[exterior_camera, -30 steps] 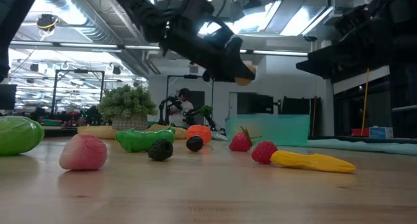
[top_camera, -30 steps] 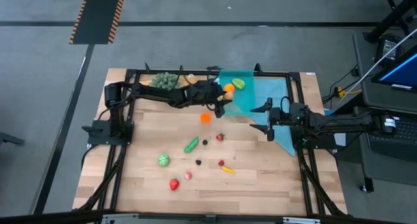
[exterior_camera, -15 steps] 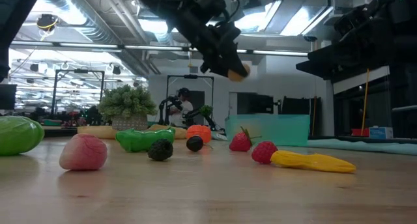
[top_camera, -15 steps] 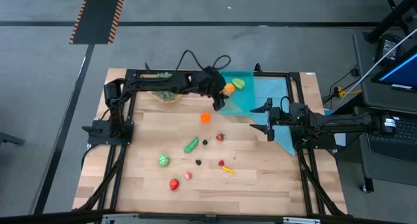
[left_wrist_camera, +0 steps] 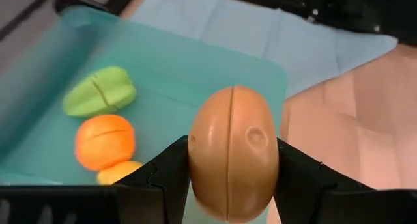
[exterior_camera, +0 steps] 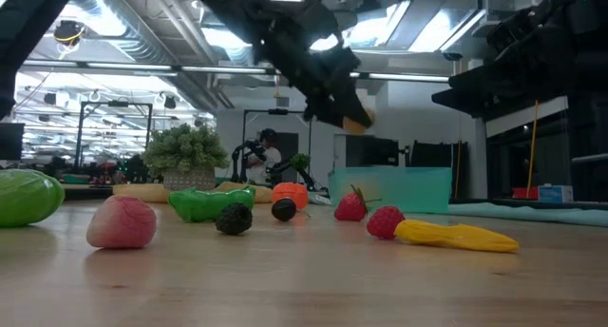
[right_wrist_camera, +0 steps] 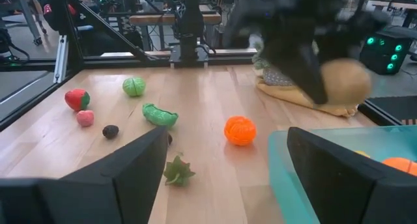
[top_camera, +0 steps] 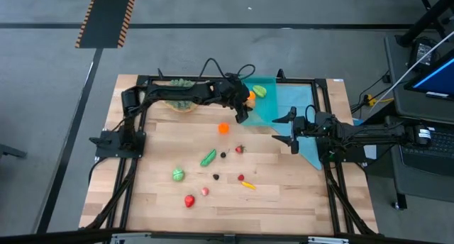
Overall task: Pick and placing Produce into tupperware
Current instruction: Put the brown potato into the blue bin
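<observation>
Left wrist view shows the left hand [left_wrist_camera: 231,168] clamped on a tan egg-shaped piece [left_wrist_camera: 233,152], now carried over the tupperware [left_wrist_camera: 195,61], ready for release; the right hand [top_camera: 290,129] waits open.

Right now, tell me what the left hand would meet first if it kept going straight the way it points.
Probably the bare floor of the translucent teal plastic box. The left hand, shut on a tan egg-shaped toy, points down into it, though depth is uncertain.

Lt-blue cloth [top_camera: 301,102] on wood table [top_camera: 156,194], bushy green plant [exterior_camera: 184,148] w/ tan board
</observation>
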Controlling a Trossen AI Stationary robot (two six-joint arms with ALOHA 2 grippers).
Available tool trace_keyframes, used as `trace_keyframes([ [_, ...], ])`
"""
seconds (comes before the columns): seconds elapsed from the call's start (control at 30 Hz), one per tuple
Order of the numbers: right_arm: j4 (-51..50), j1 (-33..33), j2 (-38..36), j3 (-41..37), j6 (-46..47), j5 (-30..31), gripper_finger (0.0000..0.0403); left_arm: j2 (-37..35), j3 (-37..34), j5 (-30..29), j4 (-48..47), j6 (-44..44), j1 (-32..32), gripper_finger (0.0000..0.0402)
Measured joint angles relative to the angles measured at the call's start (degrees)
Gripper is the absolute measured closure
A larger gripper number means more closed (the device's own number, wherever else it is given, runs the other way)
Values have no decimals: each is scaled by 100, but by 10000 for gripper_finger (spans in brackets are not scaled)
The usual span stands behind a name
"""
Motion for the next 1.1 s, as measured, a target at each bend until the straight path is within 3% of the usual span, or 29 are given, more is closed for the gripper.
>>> trace_keyframes([
  [0.43,-50,-2,-1,0,-11,0,86,789,-4,10,709,3,4,233],
  [1.1,-181,-2,0,0,-7,4,86,806,-7,-52,893,8,4,197],
])
